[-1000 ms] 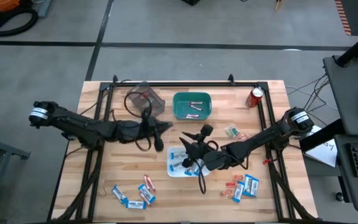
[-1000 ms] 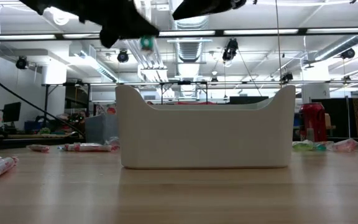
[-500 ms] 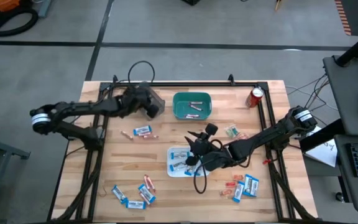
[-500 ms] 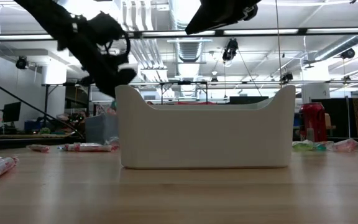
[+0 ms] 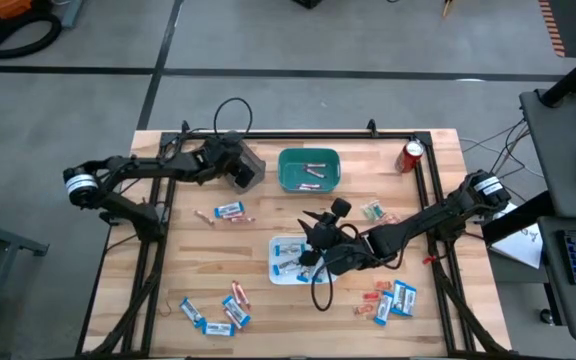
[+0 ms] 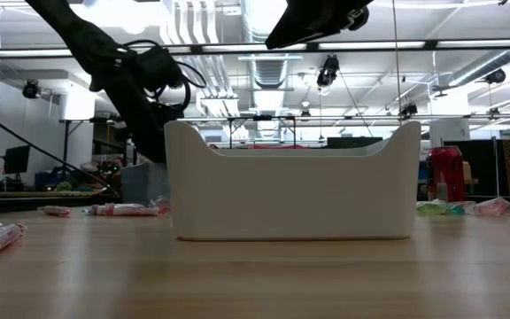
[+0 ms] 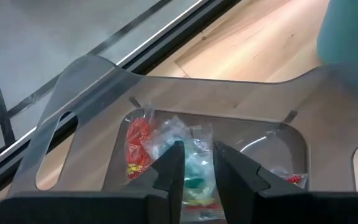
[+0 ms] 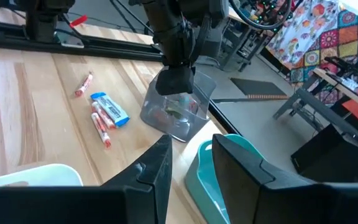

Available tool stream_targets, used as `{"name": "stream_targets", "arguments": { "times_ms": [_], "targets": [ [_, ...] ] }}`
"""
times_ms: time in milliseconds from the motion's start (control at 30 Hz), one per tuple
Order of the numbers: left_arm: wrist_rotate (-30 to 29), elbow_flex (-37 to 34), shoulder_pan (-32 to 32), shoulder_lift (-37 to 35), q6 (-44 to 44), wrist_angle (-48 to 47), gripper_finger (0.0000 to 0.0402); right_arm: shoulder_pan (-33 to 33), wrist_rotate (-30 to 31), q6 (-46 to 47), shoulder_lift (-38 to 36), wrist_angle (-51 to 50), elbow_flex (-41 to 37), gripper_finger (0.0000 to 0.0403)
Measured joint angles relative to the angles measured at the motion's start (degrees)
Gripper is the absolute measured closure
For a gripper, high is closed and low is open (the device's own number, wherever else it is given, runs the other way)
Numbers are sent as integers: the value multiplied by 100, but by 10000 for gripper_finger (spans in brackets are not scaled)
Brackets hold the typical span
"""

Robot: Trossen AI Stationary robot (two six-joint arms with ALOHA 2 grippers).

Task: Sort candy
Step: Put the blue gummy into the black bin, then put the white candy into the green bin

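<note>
The left arm reaches from the bench's nine o'clock edge toward eleven o'clock, folded at the elbow, its wrist tipped down over the clear plastic bin (image 5: 236, 160). The left pincer (image 7: 194, 163) hangs just above that bin with a narrow gap between its fingers and nothing between them; below it in the bin lie a red-wrapped sweet (image 7: 138, 144) and a green-and-clear wrapped sweet (image 7: 191, 171).

On the bench (image 5: 168, 270) between the clear bin and the centre lie a blue-and-white packet (image 5: 230, 210) and small pinkish sticks beside it. Toward seven o'clock a cluster of blue-and-white packets and pinkish sticks (image 5: 223, 310) is scattered. At twelve o'clock stands the teal bin (image 5: 309, 170) with a few sticks inside.

At the centre sits the white tray (image 5: 286, 262) holding blue-and-white packets. The right arm stretches from the three o'clock edge low across the bench to this tray, wrist raised. The right pincer (image 5: 310, 226) hovers above the tray's far side, its fingers partly apart and empty.

Green-wrapped sweets (image 5: 373, 211) lie toward two o'clock, more packets and red-orange pieces (image 5: 390, 300) at five o'clock, and a red soda can (image 5: 411, 156) at one o'clock.
</note>
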Motion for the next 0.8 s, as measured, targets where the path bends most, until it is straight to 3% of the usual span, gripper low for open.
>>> {"name": "stream_targets", "arguments": {
  "times_ms": [267,533,700,800],
  "targets": [
    [252,-2,-223,-388,20,-64,304,0,-40,291,-97,-253,0,294],
    [1351,-4,-1008,-1196,94,-495,302,0,-480,1157,-321,-1013,0,294],
    [2421,-2,-1674,-1780,645,-1898,302,0,-980,1407,-468,-1390,0,294],
    [2530,-2,-2090,-1979,571,-3104,302,0,-1065,1391,-478,-1382,0,294]
  ]
}}
